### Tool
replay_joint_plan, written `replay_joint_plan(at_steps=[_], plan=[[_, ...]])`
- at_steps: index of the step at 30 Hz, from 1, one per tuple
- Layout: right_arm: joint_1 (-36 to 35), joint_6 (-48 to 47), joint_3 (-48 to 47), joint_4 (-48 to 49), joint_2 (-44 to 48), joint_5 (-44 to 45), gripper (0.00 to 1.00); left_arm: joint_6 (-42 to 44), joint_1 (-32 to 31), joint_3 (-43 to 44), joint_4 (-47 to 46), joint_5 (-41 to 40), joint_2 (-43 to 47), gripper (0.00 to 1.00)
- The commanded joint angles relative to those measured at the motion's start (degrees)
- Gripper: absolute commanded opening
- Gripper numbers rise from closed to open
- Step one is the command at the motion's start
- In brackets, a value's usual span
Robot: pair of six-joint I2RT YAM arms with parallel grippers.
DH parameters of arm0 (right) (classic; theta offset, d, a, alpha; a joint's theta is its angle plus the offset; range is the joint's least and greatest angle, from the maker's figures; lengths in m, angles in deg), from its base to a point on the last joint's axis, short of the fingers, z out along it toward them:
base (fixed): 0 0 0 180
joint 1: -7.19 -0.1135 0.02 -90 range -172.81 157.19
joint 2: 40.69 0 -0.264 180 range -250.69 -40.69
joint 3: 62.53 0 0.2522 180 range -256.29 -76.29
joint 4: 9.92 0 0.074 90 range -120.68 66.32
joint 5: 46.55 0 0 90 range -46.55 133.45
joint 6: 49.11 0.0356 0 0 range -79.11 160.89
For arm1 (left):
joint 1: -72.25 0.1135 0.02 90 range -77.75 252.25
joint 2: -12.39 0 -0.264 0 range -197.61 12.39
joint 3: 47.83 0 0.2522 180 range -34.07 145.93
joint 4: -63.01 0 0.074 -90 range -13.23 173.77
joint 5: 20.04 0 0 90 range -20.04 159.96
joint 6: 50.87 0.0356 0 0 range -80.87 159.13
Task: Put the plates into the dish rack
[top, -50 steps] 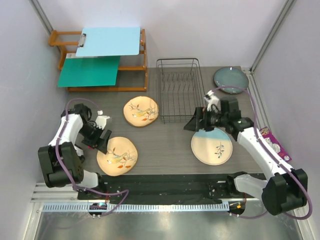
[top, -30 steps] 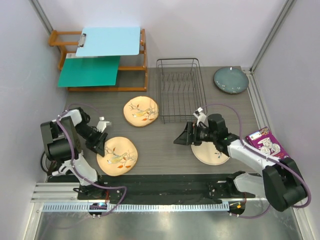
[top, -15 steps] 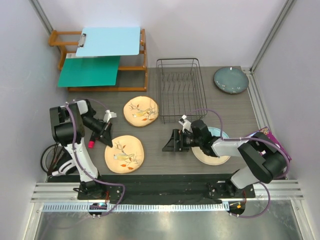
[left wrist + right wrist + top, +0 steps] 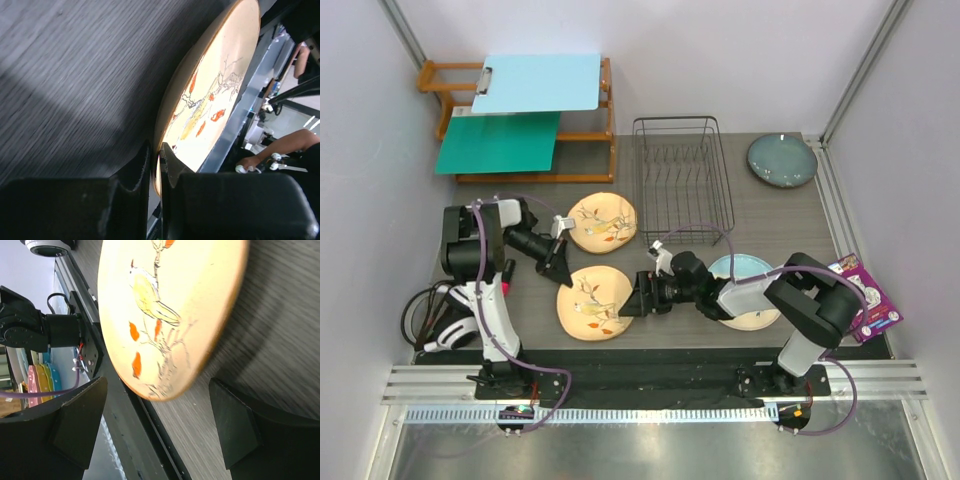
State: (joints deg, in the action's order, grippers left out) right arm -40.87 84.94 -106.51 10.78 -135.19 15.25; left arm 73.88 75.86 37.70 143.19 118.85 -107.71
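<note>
- Near tan plate (image 4: 590, 303) lay flat on the bench (image 4: 800, 220), closest in, near-left of the dish rack (image 4: 638, 180).
- Left gripper (image 4: 560, 265): jaws closed on the plate's left rim, pinching it between the tips.
- Right gripper (image 4: 638, 293) sat low at the opposite rim, jaws spread wide and holding nothing, probably set to catch the edge.
- Cream plate (image 4: 760, 318) lay near-right of the rack, partly under the right arm (image 4: 800, 290).
- Second tan plate (image 4: 602, 222) lay just left of the rack, crowding a lift path.
- Teal plate (image 4: 782, 160) lay right of the rack's far end.
- No plates in the rack.
</note>
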Motion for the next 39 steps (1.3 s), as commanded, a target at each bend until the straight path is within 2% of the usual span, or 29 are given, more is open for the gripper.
replay_joint_plan(at_steps=[1, 9, 12, 15, 16, 18, 19, 23, 24, 25, 26, 27, 29, 30, 32, 33, 35, 39], plan=[[-1.2, 4.5, -1.9, 2.5, -2.8, 4.7, 0.88, -2.7, -1.7, 0.6, -0.1, 4.1, -2.3, 0.0], [-1.1, 7.9, -6.4, 4.6, -5.3, 6.9, 0.84, -0.7, -3.1, 2.8, 3.5, 3.5, -5.4, 0.0], [-1.1, 6.9, -9.5, 3.9, -5.3, 6.3, 0.76, 0.1, -3.1, 3.2, 4.3, 3.7, -6.3, 0.0], [-1.1, 4.9, -11.6, 0.1, -5.3, 5.1, 0.63, 0.0, -3.1, 3.2, 4.3, 3.7, -6.2, 0.0], [-1.1, 4.3, -11.9, -0.9, -5.0, 5.0, 0.56, 0.0, -3.1, 3.1, 4.3, 3.7, -6.0, 0.0], [-1.1, 3.0, -11.9, -2.1, -4.6, 4.7, 0.49, 0.2, -3.1, 3.0, 4.3, 3.9, -5.8, 0.0], [-1.1, 2.5, -11.8, -2.1, -4.6, 4.7, 0.41, 0.3, -3.1, 2.9, 4.1, 3.9, -5.9, 0.0], [-1.3, 1.3, -11.4, -2.6, -3.8, 4.2, 0.2, 0.1, -3.0, 2.7, 3.6, 3.8, -5.5, 0.0], [-1.3, 0.3, -11.4, -3.6, -3.5, 3.7, 0.02, 0.2, -3.0, 2.6, 3.6, 3.8, -5.3, 0.0], [-1.3, -0.3, -11.6, -4.7, -3.2, 3.7, 0.01, 0.3, -3.1, 2.4, 3.5, 3.9, -5.1, 0.01], [-1.3, -1.0, -11.6, -5.5, -2.1, 3.4, 0.01, 0.4, -3.0, 2.3, 3.5, 3.9, -4.3, 0.06], [-1.3, -2.2, -11.5, -7.0, -1.4, 2.9, 0.01, 0.5, -3.0, 1.9, 3.4, 3.9, -3.8, 0.27], [-1.3, -4.1, -11.6, -10.3, 0.4, 1.2, 0.01, 1.6, -3.1, 1.4, 3.3, 4.6, -2.3, 0.49], [-1.3, -6.0, -12.0, -11.9, 2.0, 0.8, 0.01, 2.1, -2.3, 0.7, 3.4, 5.3, -0.2, 0.73], [-0.5, -8.9, -14.9, -18.8, 3.1, -1.0, 0.01, 2.9, -0.8, 0.3, 3.6, 7.4, 1.9, 0.85], [0.1, -11.4, -16.2, -21.0, 4.2, -1.4, 0.01, 3.5, 0.6, 1.1, 5.5, 7.8, 4.1, 0.99], [1.0, -13.7, -19.6, -26.8, 5.5, -1.9, 0.01, 5.6, 2.1, 2.3, 7.5, 7.7, 6.6, 0.99], [2.7, -19.3, -24.4, -36.1, 8.8, -1.2, 0.01, 3.5, 4.9, 5.7, 8.9, 7.5, 17.7, 1.0]])
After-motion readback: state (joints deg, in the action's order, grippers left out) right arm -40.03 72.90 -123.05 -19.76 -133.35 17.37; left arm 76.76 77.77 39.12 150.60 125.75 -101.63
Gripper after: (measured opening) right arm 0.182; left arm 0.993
